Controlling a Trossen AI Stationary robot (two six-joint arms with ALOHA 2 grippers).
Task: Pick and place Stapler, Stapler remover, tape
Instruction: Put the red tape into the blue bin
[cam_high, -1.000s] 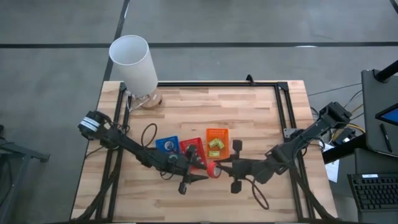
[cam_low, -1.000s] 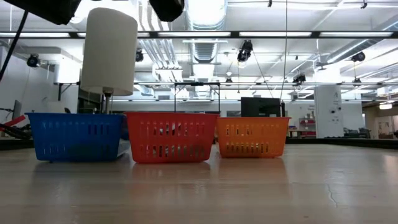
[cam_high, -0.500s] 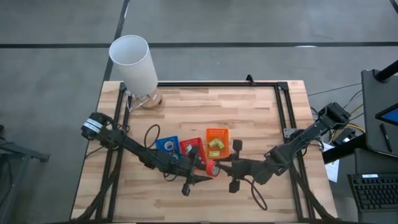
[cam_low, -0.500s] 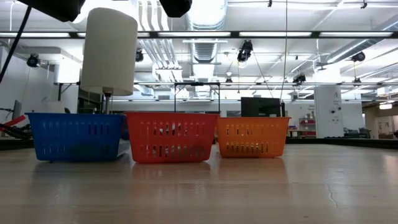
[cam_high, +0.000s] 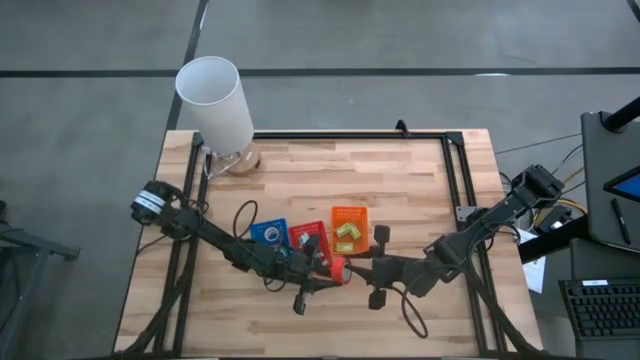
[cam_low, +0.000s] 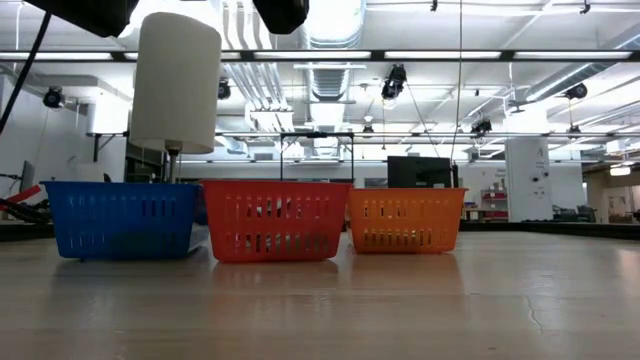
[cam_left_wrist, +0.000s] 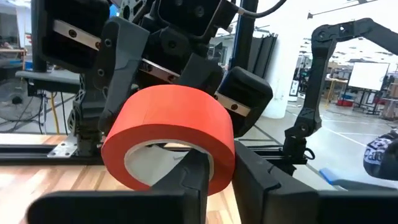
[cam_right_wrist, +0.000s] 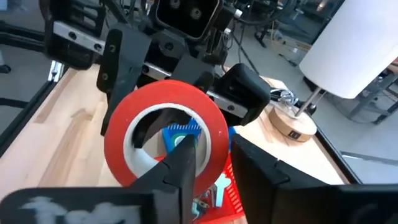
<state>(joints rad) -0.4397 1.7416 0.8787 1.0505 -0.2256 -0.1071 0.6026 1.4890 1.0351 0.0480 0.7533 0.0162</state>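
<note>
Gripping from the left: left gripper (cam_high: 325, 270), one finger through the hole and one outside, closed narrow on the ring's wall.
Tape: red tape roll (cam_high: 338, 268), up in the air just off the red basket (cam_low: 275, 220), at its corner on the right arm's side, pinched by the left gripper.
Right gripper: right gripper (cam_high: 352, 268) is opening around the wall from the other side, one finger inside the core.
Handling: probably light and stiff. The smooth outer face could slip and the edges may be tacky.
Best hold: across the wall, like now, not on the round outside.
</note>
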